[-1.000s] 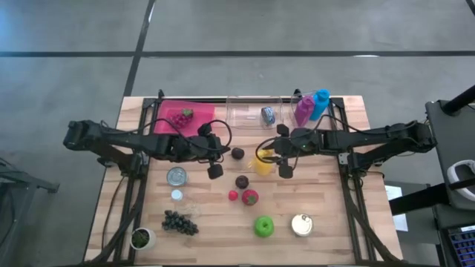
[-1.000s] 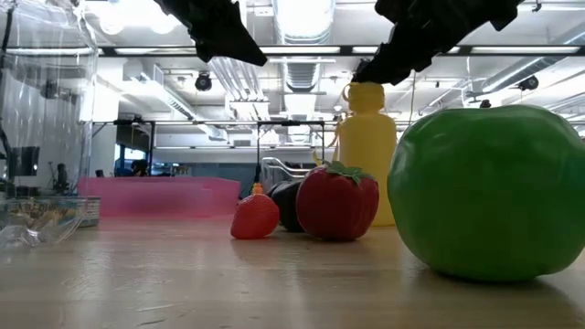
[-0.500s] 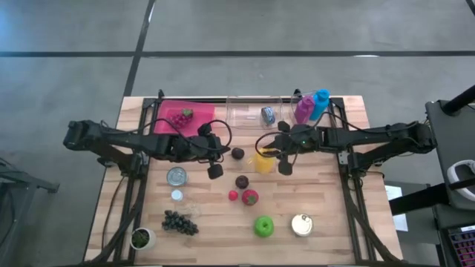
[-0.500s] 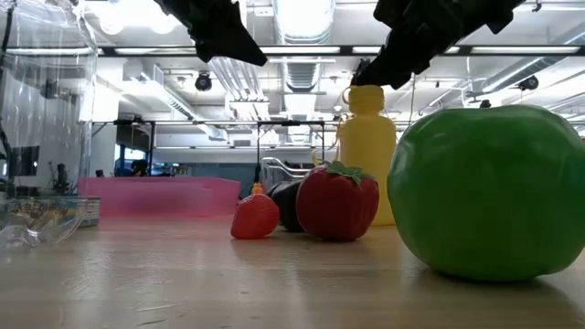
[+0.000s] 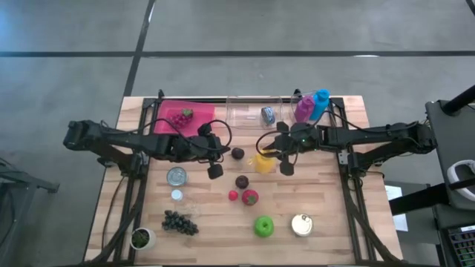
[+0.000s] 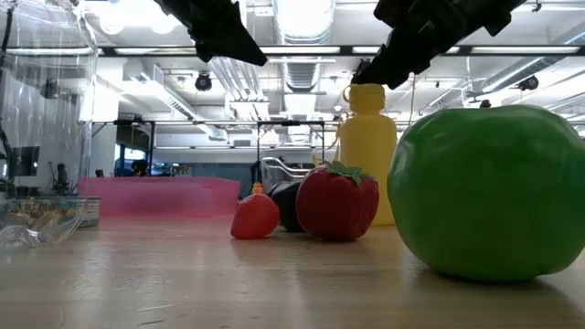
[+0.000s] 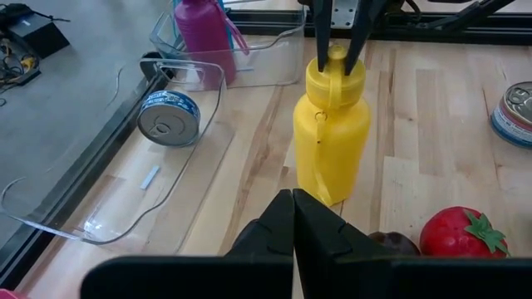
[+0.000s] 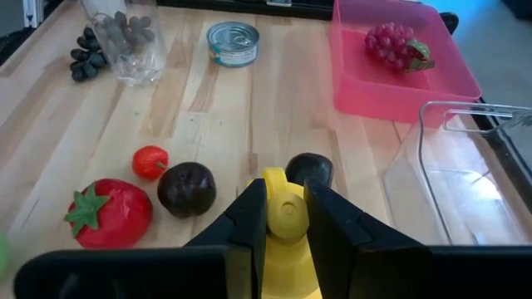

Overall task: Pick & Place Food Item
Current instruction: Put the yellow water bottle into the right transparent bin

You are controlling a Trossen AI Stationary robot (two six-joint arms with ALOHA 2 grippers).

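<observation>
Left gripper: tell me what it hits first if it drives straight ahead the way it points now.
Most likely the yellow bottle, standing directly ahead of the shut left gripper, its cap pinched by the right gripper. Depth is unclear.

My table sits in bright, even light from overhead, so shadows under my arms stay short and soft. Looking level across the wood, I see ceiling lights burn out to white glare, and they leave my arms as black silhouettes. The green apple, closest to that camera, looks soft and oversized. From my wrists, the clear plastic bin catches pale reflections, and my own fingers are blurred.
</observation>
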